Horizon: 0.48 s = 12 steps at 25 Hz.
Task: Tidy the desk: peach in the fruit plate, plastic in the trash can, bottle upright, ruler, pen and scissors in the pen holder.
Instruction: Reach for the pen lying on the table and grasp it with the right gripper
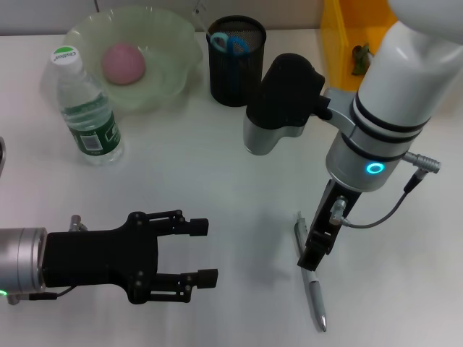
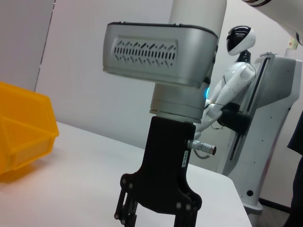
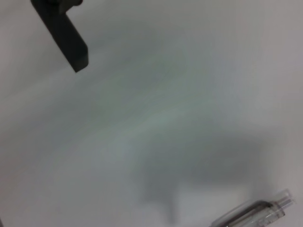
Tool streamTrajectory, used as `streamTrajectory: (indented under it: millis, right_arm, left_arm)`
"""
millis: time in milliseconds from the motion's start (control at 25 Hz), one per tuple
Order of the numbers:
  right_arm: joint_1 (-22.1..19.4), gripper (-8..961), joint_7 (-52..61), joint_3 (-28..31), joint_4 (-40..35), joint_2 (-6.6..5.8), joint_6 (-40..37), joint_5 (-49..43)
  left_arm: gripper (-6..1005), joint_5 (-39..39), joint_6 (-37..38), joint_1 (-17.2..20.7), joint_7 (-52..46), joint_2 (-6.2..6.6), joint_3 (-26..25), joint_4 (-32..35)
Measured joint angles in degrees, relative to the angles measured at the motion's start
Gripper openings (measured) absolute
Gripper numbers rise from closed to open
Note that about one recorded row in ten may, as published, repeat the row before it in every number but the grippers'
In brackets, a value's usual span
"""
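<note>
A silver pen (image 1: 317,298) lies on the white table at the lower right; it also shows in the right wrist view (image 3: 258,215). My right gripper (image 1: 314,253) hangs straight over the pen's upper end, jaws apart, holding nothing; the left wrist view shows it from the side (image 2: 156,215). My left gripper (image 1: 210,251) is open and empty at the lower left. A pink peach (image 1: 123,62) lies in the green fruit plate (image 1: 177,69). The water bottle (image 1: 85,108) stands upright. Blue-handled scissors (image 1: 230,43) stand in the black mesh pen holder (image 1: 236,72). No ruler shows.
A yellow bin (image 1: 340,36) stands at the back right, also in the left wrist view (image 2: 23,127). My right arm's grey and black wrist (image 1: 278,108) hangs over the table's middle. White table (image 1: 217,181) lies between the two grippers.
</note>
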Motion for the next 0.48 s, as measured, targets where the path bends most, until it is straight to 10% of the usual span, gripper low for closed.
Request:
streamTrajectory:
  millis: [480]
  right_arm:
    - [1.94, 679, 6.14, -3.98, 2.32, 0.01, 1.66, 0.23]
  left_arm:
    - [786, -0.03, 0.20, 0.13, 0.00, 0.00, 0.07, 0.00]
